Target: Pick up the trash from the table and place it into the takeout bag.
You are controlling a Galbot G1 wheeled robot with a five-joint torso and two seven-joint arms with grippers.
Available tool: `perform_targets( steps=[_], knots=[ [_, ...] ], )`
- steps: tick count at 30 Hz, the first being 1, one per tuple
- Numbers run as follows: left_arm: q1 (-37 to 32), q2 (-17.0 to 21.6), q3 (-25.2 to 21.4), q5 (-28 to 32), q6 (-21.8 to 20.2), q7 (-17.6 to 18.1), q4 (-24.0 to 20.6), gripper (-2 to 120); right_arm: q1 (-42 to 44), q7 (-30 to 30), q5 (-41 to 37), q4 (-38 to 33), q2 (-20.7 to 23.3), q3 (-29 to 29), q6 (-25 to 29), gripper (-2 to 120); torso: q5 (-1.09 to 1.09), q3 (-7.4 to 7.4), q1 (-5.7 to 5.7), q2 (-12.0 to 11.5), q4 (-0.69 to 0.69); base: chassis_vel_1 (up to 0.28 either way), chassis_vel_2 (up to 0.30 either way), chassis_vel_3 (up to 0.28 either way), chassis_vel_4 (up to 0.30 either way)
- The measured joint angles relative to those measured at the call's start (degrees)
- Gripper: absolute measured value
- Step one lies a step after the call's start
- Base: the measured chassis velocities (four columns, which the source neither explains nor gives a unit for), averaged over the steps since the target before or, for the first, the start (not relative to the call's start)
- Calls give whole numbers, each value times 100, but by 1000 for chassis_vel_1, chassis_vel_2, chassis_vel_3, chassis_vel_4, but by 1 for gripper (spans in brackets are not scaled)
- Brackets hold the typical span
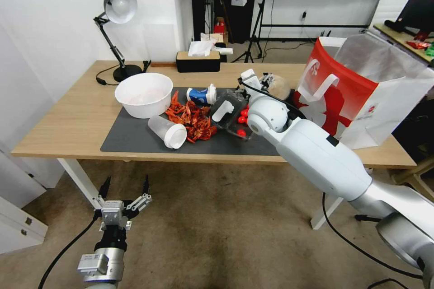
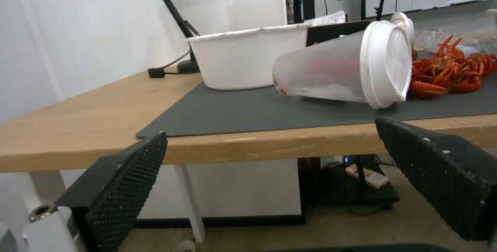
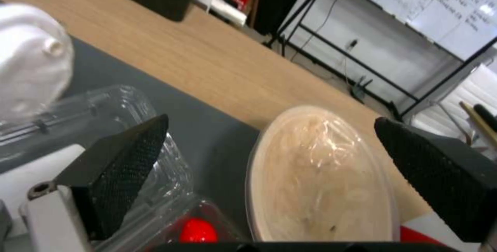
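Head view: the right end effector reaches over the light-wood worktop toward the round tan lidded bowl, just beside the big red-and-white takeout bag. The left end effector hangs spread, below the worktop edge.

Left wrist view: the translucent white-lidded cup lies tipped, probably light.

Right wrist view: jaws wide apart flank the bowl; its film-covered top looks slippery, so grip the rim.

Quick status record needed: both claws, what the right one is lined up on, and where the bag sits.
right claw: open, over the tan lidded bowl on the mat
left claw: open, low in front of the table, off the work
takeout bag: upright on the table's right end, mouth open
translucent cup: on its side on the mat
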State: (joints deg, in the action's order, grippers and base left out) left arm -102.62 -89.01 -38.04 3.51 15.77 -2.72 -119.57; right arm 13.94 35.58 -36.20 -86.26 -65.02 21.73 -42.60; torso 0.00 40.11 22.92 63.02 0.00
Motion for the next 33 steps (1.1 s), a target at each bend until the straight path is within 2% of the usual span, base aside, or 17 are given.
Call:
perform_targets(
  steps=[16,33],
  knots=[
    [3,13,2,-2,-5,2,24,100,-304,170,-254,820,-295,71,12,100,0,0,-1,0,0,0,0,0,0],
    [16,46,16,12,-11,2,47,100,-397,300,-615,1337,-408,12,43,100,0,0,-1,1,-1,0,0,0,0]
  ],
)
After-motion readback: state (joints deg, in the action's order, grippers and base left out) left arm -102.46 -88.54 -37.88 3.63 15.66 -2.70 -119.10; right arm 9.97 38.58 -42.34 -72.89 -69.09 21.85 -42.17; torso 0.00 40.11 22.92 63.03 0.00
